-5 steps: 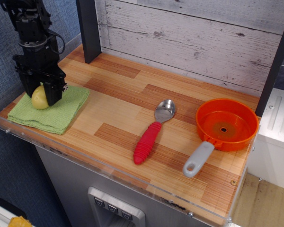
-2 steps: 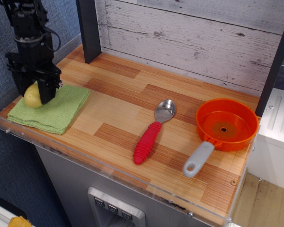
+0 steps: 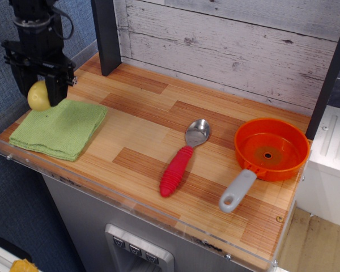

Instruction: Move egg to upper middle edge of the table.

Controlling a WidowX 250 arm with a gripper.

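The pale yellow-green egg (image 3: 38,96) is held in my black gripper (image 3: 43,90), lifted clear above the far left end of the wooden table (image 3: 153,130). The gripper's fingers are shut on the egg, one finger in front of it on the right. The egg hangs just above the back left corner of the folded green cloth (image 3: 59,128). The table's upper edge runs along the whitewashed plank wall.
A red-handled metal spoon (image 3: 182,156) lies mid-table. An orange pan with a grey handle (image 3: 266,153) sits at the right. A dark upright post (image 3: 106,35) stands at the back left. A clear acrylic rim (image 3: 130,198) edges the front.
The gripper has risen and shifted slightly left with the egg, lifting it off the green cloth. Spoon, pan and cloth have not moved.
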